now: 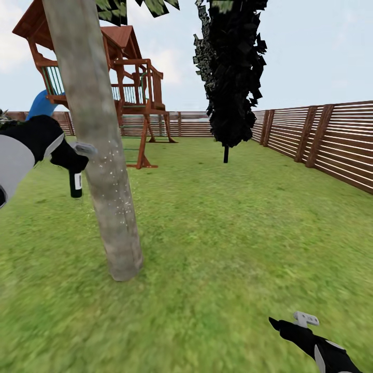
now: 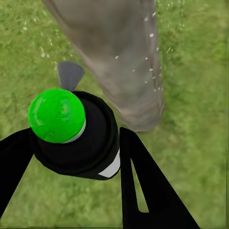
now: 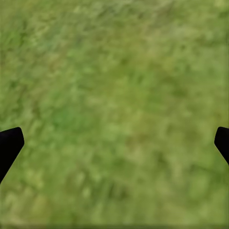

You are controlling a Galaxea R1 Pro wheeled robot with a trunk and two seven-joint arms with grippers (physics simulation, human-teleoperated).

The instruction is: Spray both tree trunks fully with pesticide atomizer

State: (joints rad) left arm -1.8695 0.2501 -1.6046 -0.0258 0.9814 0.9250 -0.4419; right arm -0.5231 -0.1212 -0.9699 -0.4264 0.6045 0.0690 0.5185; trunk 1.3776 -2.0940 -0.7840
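The pesticide atomizer (image 1: pixel 75 182) hangs just left of the tree trunk (image 1: pixel 98 140); behind stands a playset (image 1: pixel 129 88), the fence (image 1: pixel 321 140) along the lawn's (image 1: pixel 233 233) right edge.

Fenced back garden: lawn (image 1: pixel 233 233), slatted wooden fence (image 1: pixel 331 140), wooden play tower (image 1: pixel 129 88), probably with slide.

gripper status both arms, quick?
Left claw: closed on the pesticide atomizer, next to the tree trunk.
Right claw: open, empty, over grass.
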